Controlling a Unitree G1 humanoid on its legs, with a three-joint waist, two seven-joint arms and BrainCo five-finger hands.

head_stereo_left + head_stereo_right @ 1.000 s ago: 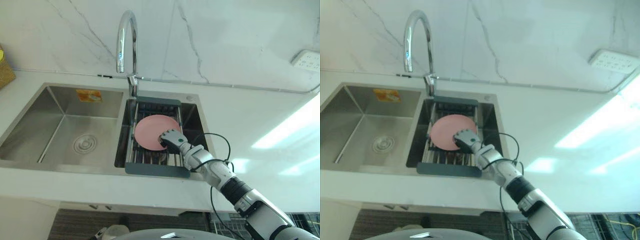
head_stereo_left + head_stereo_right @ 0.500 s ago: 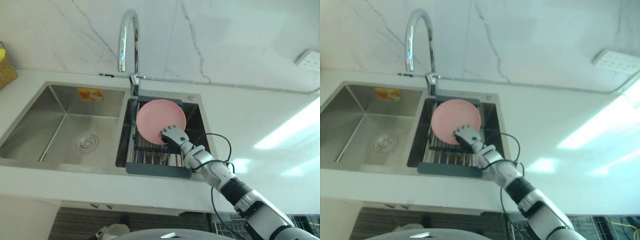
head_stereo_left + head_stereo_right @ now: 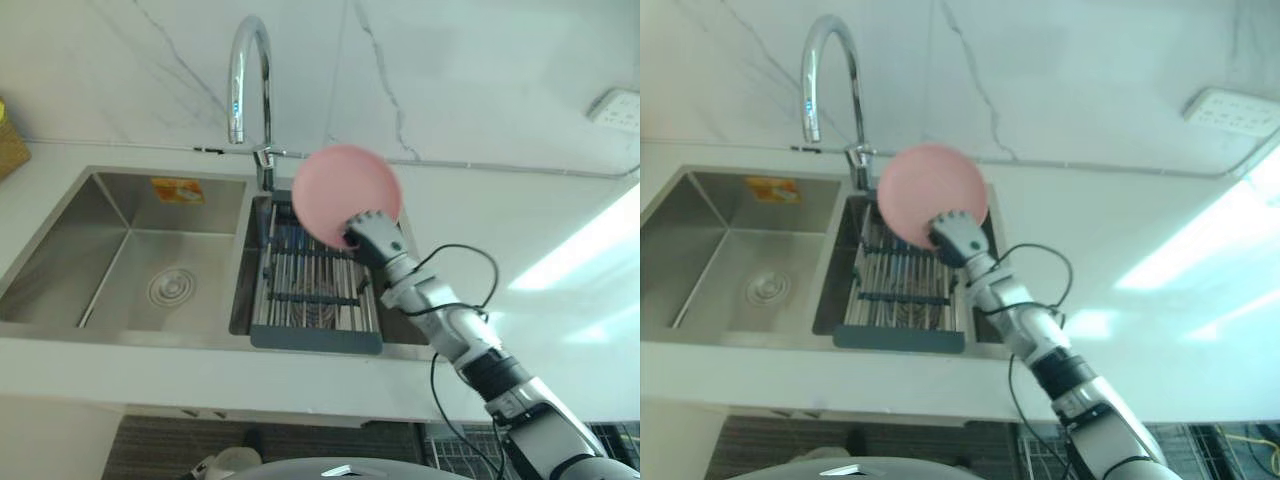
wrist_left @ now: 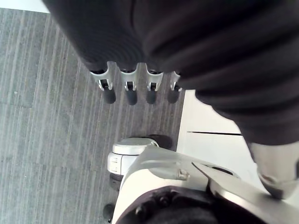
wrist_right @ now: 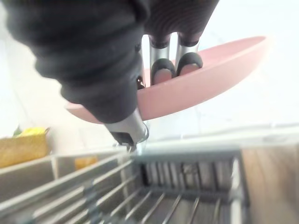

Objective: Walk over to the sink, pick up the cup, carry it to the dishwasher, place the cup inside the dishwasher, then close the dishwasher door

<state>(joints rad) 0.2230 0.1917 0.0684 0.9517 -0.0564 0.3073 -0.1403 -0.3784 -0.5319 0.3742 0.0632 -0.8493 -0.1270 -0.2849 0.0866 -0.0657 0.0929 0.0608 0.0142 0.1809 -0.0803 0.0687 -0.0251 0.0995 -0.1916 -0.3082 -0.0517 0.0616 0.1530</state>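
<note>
Lifted since a second ago, the pink plate (image 3: 345,190) was no longer lying on the rack (image 3: 315,340) but was held above its far end, clear of the bars. It was a shallow round dish rather than a cup. It was tipped steeply up, with one broad face turned toward the head camera and its rim seen nearly edge-on in the right wrist view. Its lower edge was gripped by the right hand (image 3: 372,232): the fingers (image 5: 161,70) were curled over the rim onto one face, the thumb was set against the other side, and the plate was pinched between them. The upper edge of the plate was seen against the marble wall (image 3: 480,70). The faucet (image 3: 245,70) stood just to the plate's left, close but not touching. The rack was seated across the smaller right basin of the sink (image 3: 120,250), and its bars were left bare beneath the plate. The large left basin was seen with its drain (image 3: 172,287) and an orange sticker (image 3: 178,190) on its back wall. Open white countertop (image 3: 520,230) was spread to the right of the arm. The left hand (image 4: 135,88) was hung with straight, relaxed fingers over grey floor (image 4: 46,116), holding nothing.
</note>
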